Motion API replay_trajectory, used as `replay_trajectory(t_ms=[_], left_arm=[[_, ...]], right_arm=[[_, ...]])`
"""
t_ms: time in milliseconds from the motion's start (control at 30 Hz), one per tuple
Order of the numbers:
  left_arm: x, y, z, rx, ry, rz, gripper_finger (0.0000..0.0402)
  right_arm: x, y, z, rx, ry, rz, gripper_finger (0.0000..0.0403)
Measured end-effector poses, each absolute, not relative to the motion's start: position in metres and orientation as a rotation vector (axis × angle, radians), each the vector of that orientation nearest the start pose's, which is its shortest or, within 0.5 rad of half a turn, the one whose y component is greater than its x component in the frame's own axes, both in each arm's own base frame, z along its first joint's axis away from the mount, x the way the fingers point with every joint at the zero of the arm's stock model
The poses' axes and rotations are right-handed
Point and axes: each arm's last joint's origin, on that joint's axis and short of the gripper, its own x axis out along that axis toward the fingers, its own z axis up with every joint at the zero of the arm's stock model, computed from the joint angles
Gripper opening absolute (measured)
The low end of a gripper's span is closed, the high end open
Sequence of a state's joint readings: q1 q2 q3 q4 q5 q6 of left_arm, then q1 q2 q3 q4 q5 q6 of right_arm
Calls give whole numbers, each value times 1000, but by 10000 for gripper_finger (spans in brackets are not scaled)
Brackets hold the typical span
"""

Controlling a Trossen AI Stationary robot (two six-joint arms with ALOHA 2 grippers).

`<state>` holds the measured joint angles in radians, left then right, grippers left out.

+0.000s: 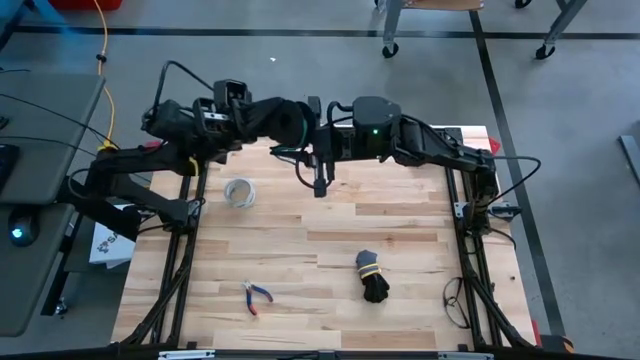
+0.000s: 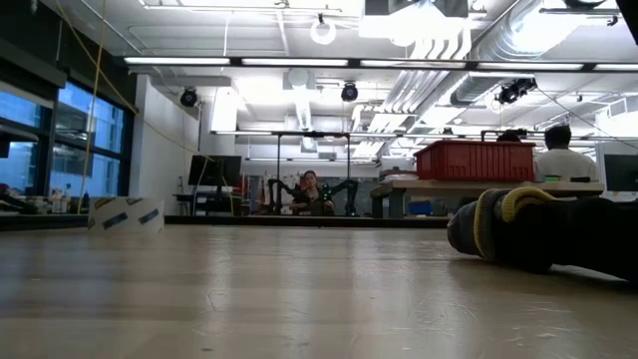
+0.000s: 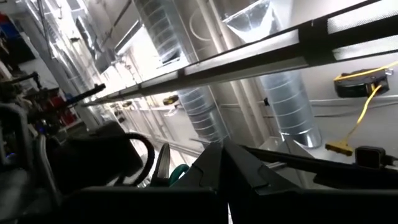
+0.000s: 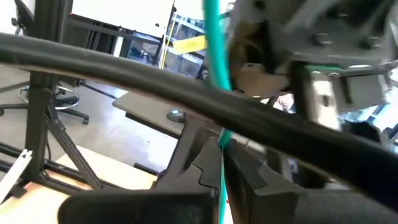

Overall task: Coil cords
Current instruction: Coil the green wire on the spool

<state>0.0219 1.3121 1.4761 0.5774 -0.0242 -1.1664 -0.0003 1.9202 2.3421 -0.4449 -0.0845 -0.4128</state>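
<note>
Both arms meet high over the far edge of the table (image 1: 300,240), well above the wood, and the green cord (image 4: 214,43) runs between them. In the right wrist view the cord comes down as a taut line straight into the tip of the right gripper (image 4: 222,146), whose jaws are together and clamped on it; holding it there keeps the strand tight, so it can be wound rather than hang slack. The left gripper (image 3: 219,152) points up toward the ceiling ducts, its jaws drawn together to a narrow point with a bit of green showing just beside them. From the high view a dark round mass sits at that gripper, likely the wound part of the cord, but I cannot tell whether the jaws grip it or merely close next to it.

Well below and away from both sets of jaws lie things that are not being handled: a pale ring (image 1: 239,192), a pair of pliers (image 1: 256,296) and a black bundle (image 1: 372,278) with a yellow tie, which fills the near right of the low view
</note>
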Motion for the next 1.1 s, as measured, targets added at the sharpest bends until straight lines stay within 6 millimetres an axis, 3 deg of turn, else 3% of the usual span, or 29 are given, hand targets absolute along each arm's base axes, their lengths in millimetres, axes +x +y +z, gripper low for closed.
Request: replay_trajectory(t_ms=[333, 567, 900, 1100], left_arm=[[240, 5, 528, -1045, -639, -357, 1], [241, 5, 526, -1026, -613, -330, 0], [217, 22, 523, -688, -512, -70, 0], [202, 29, 525, -579, -495, -2, 0]], right_arm=[[385, 3, 517, -450, 14, 101, 0], [384, 6, 515, -469, 17, 194, 0], [374, 5, 502, -445, 198, 234, 0], [368, 5, 502, -409, 243, 221, 0]])
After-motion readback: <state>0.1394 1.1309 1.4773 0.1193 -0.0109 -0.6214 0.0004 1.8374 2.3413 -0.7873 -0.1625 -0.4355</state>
